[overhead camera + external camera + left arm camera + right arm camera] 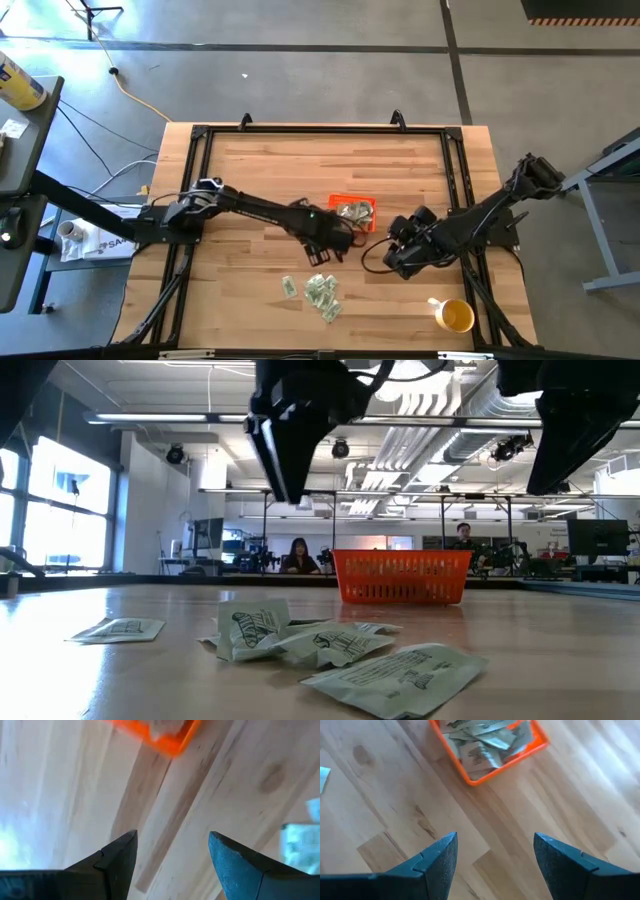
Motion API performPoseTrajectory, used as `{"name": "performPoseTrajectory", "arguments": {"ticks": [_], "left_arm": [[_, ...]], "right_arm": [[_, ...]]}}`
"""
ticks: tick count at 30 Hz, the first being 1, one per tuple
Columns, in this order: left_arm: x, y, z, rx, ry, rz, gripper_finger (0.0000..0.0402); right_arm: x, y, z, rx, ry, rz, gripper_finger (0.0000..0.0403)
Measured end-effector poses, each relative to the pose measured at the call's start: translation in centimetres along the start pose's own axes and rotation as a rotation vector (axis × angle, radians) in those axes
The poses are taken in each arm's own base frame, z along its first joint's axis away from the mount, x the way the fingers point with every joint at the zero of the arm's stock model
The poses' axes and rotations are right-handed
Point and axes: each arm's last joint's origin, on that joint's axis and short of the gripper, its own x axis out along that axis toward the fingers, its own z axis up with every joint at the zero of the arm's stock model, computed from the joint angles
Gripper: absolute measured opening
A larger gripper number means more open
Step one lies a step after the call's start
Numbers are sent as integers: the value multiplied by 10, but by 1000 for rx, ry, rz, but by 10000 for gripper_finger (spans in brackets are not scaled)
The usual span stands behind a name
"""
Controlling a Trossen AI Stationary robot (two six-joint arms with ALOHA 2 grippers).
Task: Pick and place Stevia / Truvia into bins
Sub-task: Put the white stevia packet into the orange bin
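- bin (352,203): bright orange, its wall a fine mesh in the low view; holds pale green-and-white packets (485,742)
- loose packets (321,293) near the bin: white with green print
- bench (260,165): light wood planks, streaked grain, dark knots; black frame
- both claws (170,857) (495,860): dark blue-black fingers
- cup (456,316) well apart from the bin: yellow inside, white handle

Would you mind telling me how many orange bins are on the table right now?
1. The orange bin sits near the table's middle, between the left gripper and right gripper, with packets already inside. More loose packets lie nearer the front edge.
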Motion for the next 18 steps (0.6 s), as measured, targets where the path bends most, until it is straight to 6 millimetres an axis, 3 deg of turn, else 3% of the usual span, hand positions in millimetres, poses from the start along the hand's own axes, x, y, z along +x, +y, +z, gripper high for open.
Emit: {"name": "performPoseTrajectory", "arguments": {"ticks": [7,12,18], "left_arm": [[-12,0,-44,-93,-9,-26,280],[-24,7,-93,-159,-104,-164,280],[12,-13,-151,-177,-43,-398,280]], "right_arm": [[13,23,3,-56,-27,97,252],[14,27,4,-80,-46,120,252],[17,25,9,-109,-42,117,252]]}}
